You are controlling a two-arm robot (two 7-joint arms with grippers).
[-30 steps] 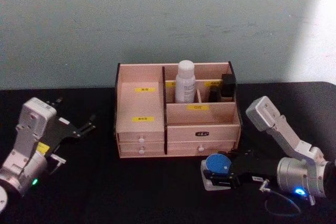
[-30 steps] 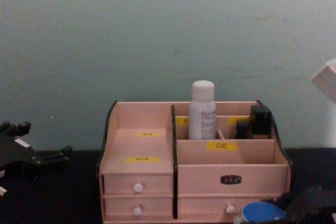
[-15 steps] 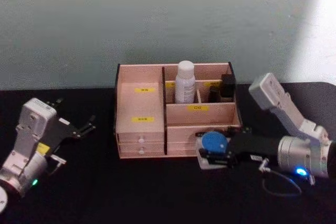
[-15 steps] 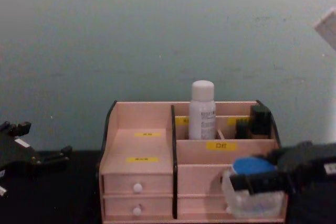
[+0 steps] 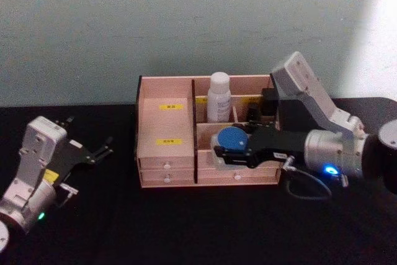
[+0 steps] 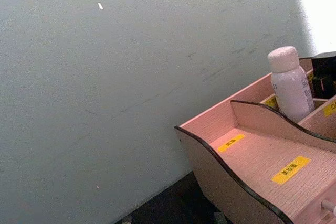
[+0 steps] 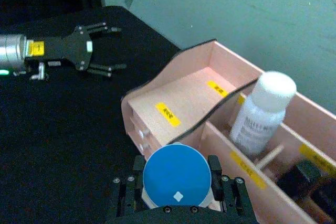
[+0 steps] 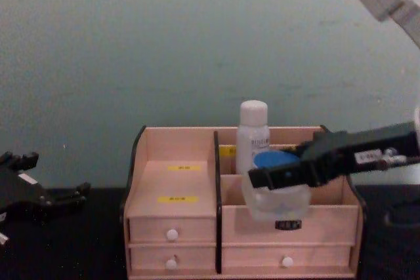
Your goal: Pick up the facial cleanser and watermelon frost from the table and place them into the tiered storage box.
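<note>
Black table (image 5: pixel 186 228) before a teal wall (image 5: pixel 186 17): jar carried at the box front.
Right gripper (image 7: pixel 176 182) is clamped on the blue-lidded jar (image 5: pixel 231 139), one finger on each side, holding it upright and clear of the table at the front right tier of the box (image 5: pixel 164 125). Whether it is over the compartment or just before it, I cannot tell. Cleanser (image 5: pixel 219 97) stands upright in a back compartment, just behind the jar. Left gripper (image 5: pixel 104 146) rests low at the left, well apart from the box, fingers spread.
</note>
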